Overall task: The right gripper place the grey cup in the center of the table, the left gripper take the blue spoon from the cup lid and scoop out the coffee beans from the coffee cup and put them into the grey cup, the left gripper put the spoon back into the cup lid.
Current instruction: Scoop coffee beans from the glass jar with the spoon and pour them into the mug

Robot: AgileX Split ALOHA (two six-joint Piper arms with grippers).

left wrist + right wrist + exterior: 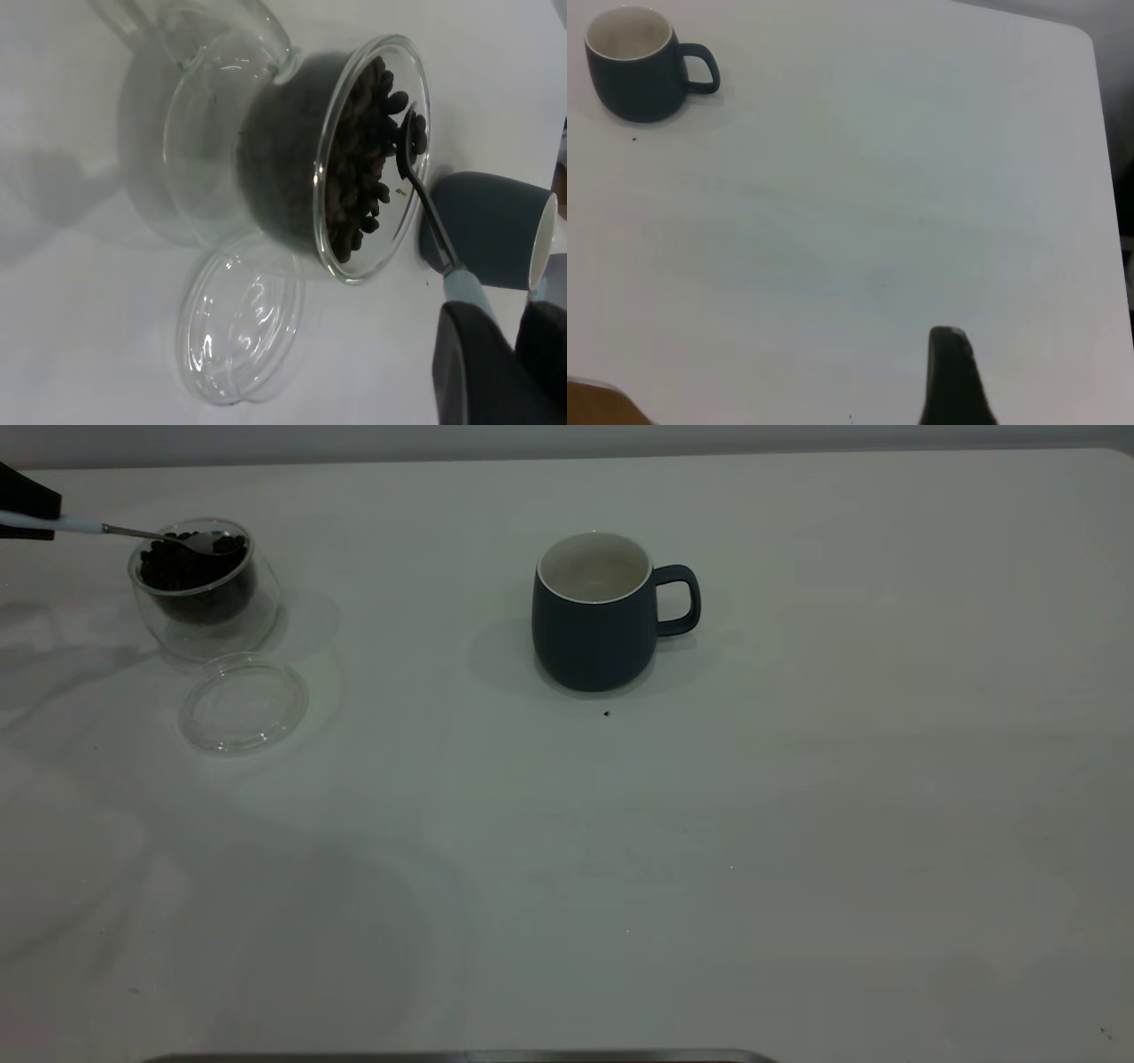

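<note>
Your left tool (27,514) at the desk's far-left edge is clamped on the blue spoon (133,532) by its pale handle. The spoon lies nearly level, bowl pointing right into the coffee cup (202,589), resting on the coffee beans (190,567). The cup lid (244,702) lies bare just in front. The grey cup (595,611) stands mid-desk (797,824), holding nothing, handle pointing right. Of your right tool (952,376), well clear of it, only one finger shows, though the tool is part open.

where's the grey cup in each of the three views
Exterior view: the grey cup stands upright just above the picture's middle, handle pointing right.
Left wrist view: it shows at the right edge, beyond the coffee cup, partly behind the blue spoon.
Right wrist view: top left corner.
Shared landmark: its dark body and white inside.
</note>
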